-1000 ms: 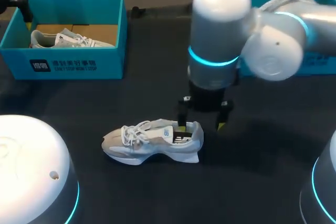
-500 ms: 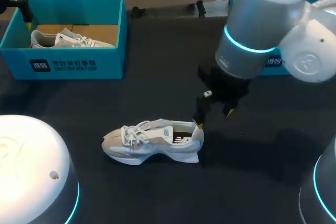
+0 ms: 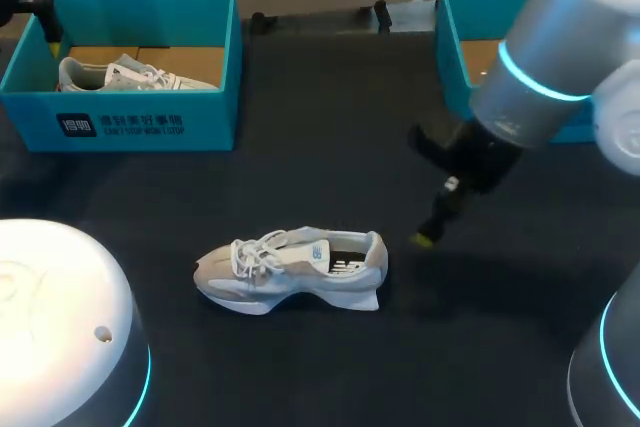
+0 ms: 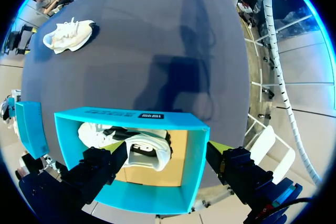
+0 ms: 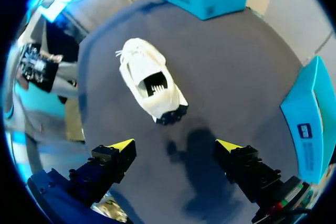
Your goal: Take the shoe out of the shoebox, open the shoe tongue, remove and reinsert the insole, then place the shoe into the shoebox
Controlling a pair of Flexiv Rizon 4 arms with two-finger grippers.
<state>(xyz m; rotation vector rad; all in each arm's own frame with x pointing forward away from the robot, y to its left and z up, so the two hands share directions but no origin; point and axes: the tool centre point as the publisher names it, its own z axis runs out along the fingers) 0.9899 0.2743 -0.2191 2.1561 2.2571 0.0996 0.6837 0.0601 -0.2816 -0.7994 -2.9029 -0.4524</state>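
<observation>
Shoe: The white lace-up sports shoe (image 3: 290, 265) stands on its sole near the middle of the black table (image 3: 330, 137). It is not in any box. Its toe points toward your left arm's side and its heel toward your right arm's side. You can look down into its open top and see the dark inside.

Right claw: Your right gripper (image 5: 175, 145) hangs in the air near the shoe's heel and does not touch the shoe. Its two yellow-tipped fingers (image 5: 119, 145) are spread wide apart. Nothing is between them, so it holds nothing.

Right arm: Your big silver right arm (image 3: 560, 57) with a glowing blue ring comes in from the right side and leans over the table.

Left claw: Your left gripper (image 4: 168, 148) hangs over the blue-green cardboard shoebox on the left (image 3: 150, 122). Its fingers are wide open too, and they hold nothing.

Left box: This box has no lid and sits at the far left of the table, well apart from the shoe on the table. A second white shoe (image 3: 130, 75) lies inside it on the brown bottom.

Right box: Another blue-green cardboard shoebox (image 3: 455, 37) sits at the far right of the table. Your right arm hides part of it. You cannot tell what is inside.
</observation>
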